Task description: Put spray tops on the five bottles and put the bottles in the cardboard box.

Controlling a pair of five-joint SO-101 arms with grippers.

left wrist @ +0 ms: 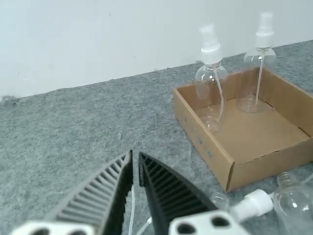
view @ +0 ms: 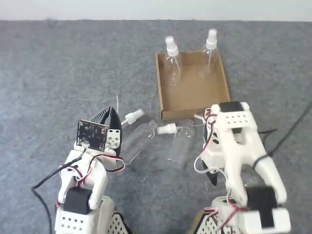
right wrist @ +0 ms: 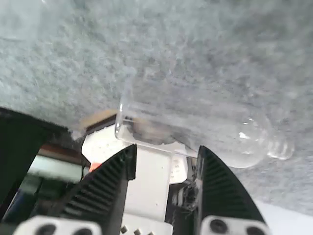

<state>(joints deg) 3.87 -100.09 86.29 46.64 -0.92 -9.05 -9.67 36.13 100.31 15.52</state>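
The cardboard box sits at the back with two clear bottles standing in it, each with a white spray top on. Two more clear bottles lie on the carpet in front of the box, with a white spray top by each. My left gripper is shut on nothing, just left of them. My right gripper is open over a topless bottle lying on the carpet just beyond its fingertips. The right arm hides that bottle from above.
Grey carpet covers the table, with free room to the left and at the back left. A pale wall stands behind the box. Cables trail beside both arm bases.
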